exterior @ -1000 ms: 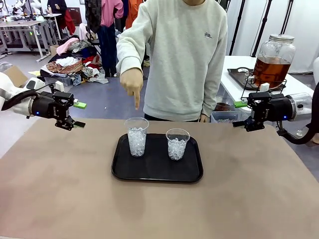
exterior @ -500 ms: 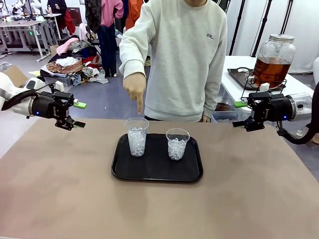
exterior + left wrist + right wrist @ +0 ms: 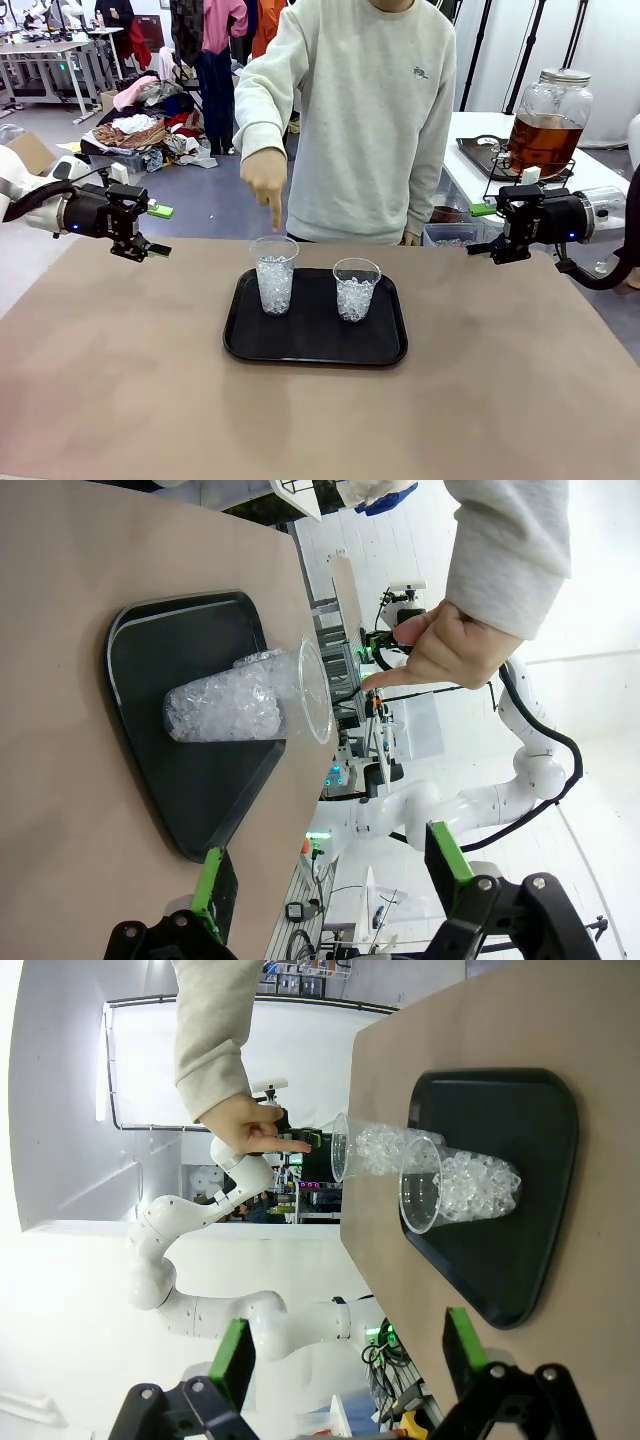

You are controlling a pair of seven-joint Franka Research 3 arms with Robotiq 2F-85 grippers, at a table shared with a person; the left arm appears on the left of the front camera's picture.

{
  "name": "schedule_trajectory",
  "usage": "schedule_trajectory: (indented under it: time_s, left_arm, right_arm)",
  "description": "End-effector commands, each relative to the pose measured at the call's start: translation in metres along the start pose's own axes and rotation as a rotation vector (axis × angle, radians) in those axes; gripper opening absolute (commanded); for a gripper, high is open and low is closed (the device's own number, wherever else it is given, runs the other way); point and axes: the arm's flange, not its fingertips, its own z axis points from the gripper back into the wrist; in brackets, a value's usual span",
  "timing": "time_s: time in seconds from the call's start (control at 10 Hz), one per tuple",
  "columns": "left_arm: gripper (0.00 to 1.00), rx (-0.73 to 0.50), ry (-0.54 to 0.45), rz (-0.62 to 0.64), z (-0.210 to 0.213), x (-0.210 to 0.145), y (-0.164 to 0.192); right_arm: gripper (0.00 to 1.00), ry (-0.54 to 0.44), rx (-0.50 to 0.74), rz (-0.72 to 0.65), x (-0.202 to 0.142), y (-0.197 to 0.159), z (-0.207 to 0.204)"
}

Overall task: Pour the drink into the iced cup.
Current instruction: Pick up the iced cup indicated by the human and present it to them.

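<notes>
Two clear cups filled with ice stand on a black tray (image 3: 315, 345): the left cup (image 3: 274, 274) and the right cup (image 3: 356, 289). A person's hand (image 3: 265, 180) points a finger down just over the left cup. The drink (image 3: 545, 140) is amber liquid in a big glass jar with a metal lid, on a white table at the far right. My left gripper (image 3: 158, 231) hovers open at the table's left edge, empty. My right gripper (image 3: 481, 229) hovers open at the right edge, empty. The left wrist view has the left cup (image 3: 250, 695) beyond the gripper (image 3: 330, 865).
The right wrist view shows both cups (image 3: 465, 1185) on the tray (image 3: 520, 1270) and the pointing hand (image 3: 245, 1125). The person stands at the far edge, behind the tray. Brown tabletop (image 3: 300, 420) lies bare in front of the tray and on both sides.
The person's pointing hand has shifted slightly above the left cup. Both arms and both cups have stayed where they were.
</notes>
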Motion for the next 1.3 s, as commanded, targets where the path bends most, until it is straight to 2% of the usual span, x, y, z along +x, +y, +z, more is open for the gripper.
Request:
schedule_trajectory:
  time_s: [0.0, 0.3, 0.6, 0.7, 0.9, 1.1, 1.2]
  left_arm:
    - [1.00, 0.000, 0.000, 0.000, 0.000, 0.000, 0.000]
    - [1.00, 0.114, -0.114, -0.186, 0.000, -0.002, -0.006]
    - [1.00, 0.184, -0.154, -0.550, -0.011, -0.013, -0.015]
    - [1.00, 0.222, -0.129, -0.652, -0.016, -0.017, -0.018]
    - [1.00, 0.156, -0.037, -0.804, -0.024, -0.024, -0.022]
    - [1.00, 0.171, -0.030, -0.848, -0.030, -0.029, -0.029]
    - [1.00, 0.178, -0.031, -0.797, -0.028, -0.019, -0.026]
  right_arm:
    - [1.00, -0.004, -0.001, -0.001, -0.001, 0.000, 0.000]
    - [1.00, -0.004, -0.001, -0.001, -0.001, 0.000, 0.000]
    - [1.00, -0.004, -0.001, -0.001, -0.001, 0.000, 0.000]
    - [1.00, -0.004, -0.001, -0.001, -0.001, 0.000, 0.000]
    - [1.00, -0.004, -0.001, -0.001, -0.001, 0.000, 0.000]
    - [1.00, -0.004, -0.001, -0.001, -0.001, 0.000, 0.000]
    - [1.00, -0.004, -0.001, -0.001, -0.001, 0.000, 0.000]
